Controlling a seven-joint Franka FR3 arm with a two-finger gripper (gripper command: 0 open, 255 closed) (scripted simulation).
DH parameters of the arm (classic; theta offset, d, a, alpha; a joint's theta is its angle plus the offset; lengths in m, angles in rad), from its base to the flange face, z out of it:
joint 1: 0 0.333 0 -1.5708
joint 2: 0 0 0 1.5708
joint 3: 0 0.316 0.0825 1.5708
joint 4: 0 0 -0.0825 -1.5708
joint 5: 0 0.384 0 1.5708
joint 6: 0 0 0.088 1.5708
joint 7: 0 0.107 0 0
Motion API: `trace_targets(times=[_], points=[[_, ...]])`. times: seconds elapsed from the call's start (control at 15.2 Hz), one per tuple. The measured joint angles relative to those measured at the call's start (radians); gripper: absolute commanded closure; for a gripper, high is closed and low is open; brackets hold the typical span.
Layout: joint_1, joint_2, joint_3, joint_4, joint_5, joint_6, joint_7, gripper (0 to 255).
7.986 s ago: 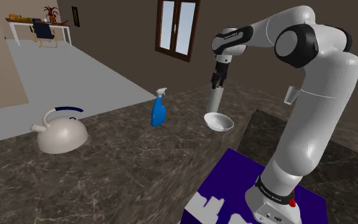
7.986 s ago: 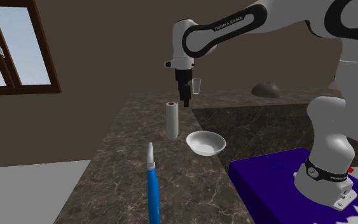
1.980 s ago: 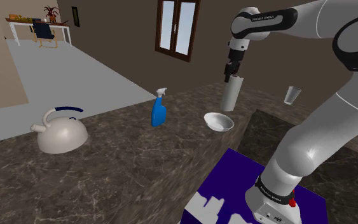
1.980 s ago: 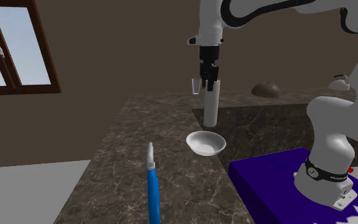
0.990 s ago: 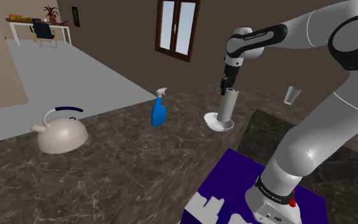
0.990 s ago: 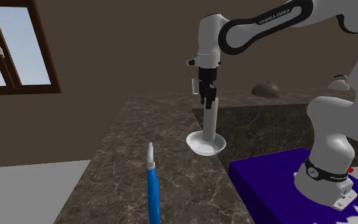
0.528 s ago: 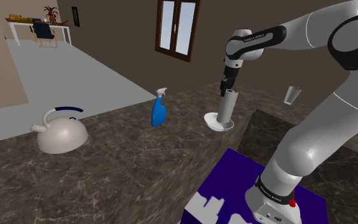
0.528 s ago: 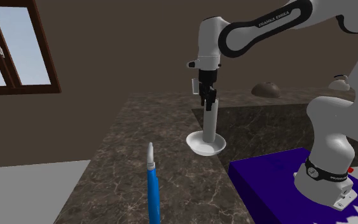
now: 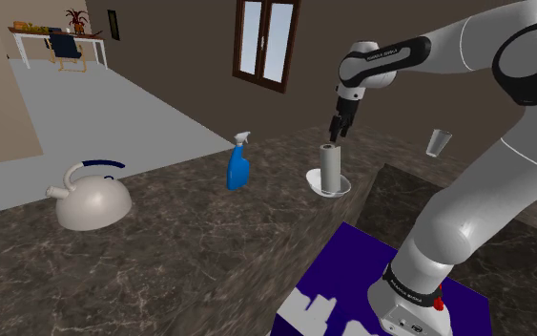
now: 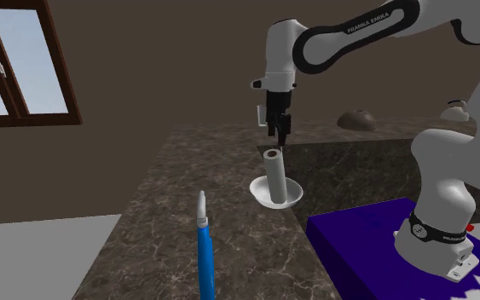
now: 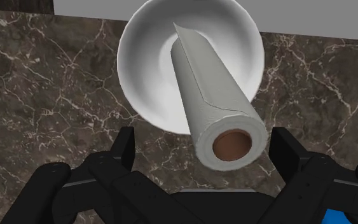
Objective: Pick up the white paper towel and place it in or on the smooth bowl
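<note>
Near the bowl [image 9: 312,180], spray bottle [image 9: 238,169] and kettle [image 9: 92,201]

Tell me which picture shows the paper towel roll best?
The wrist view: the paper towel roll is close up, its brown core and sheet edge clear, its far end in the white bowl. The shoulder and second exterior views show it from farther off, standing in the bowl.

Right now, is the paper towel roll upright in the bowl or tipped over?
Upright: the roll stands on end in the bowl, pincer open above it.
</note>
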Motion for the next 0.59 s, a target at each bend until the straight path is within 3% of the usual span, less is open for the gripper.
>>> trace_targets(times=[0.26, 0.59], points=[[0.003, -0.017, 0.01, 0.08, 0.0, -0.095, 0.003, 0], [0.004, -0.019, 0.012, 0.092, 0.0, -0.111, 0.004, 0]])
